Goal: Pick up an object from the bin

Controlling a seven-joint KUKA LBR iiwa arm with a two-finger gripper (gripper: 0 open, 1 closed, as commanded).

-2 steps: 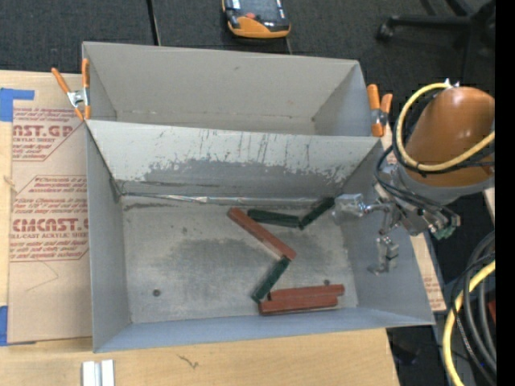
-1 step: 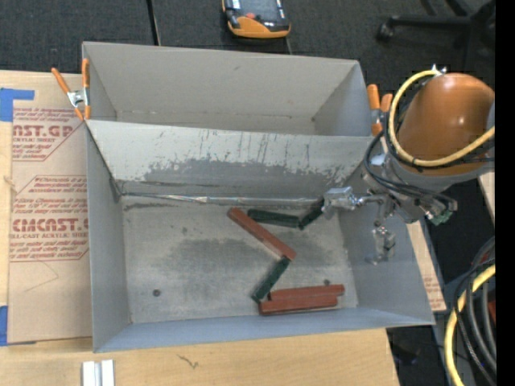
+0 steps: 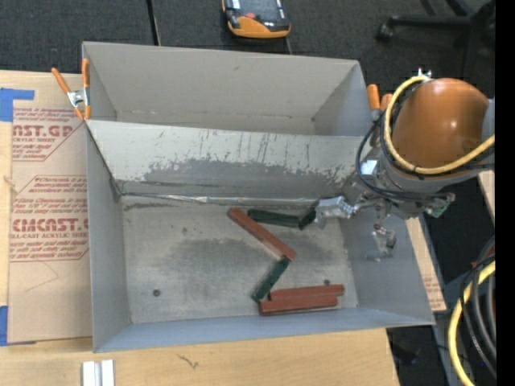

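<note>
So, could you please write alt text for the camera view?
The arm's gripper sits at the right end of a dark green bar near the grey bin's back wall. Farther forward lie a slanted reddish-brown bar, a second green bar and a level reddish-brown bar.

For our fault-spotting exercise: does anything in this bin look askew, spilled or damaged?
Nothing is spilled or broken. The bin's back wall is scuffed, and the slanted red-brown bar touches a green bar at its lower end.
</note>
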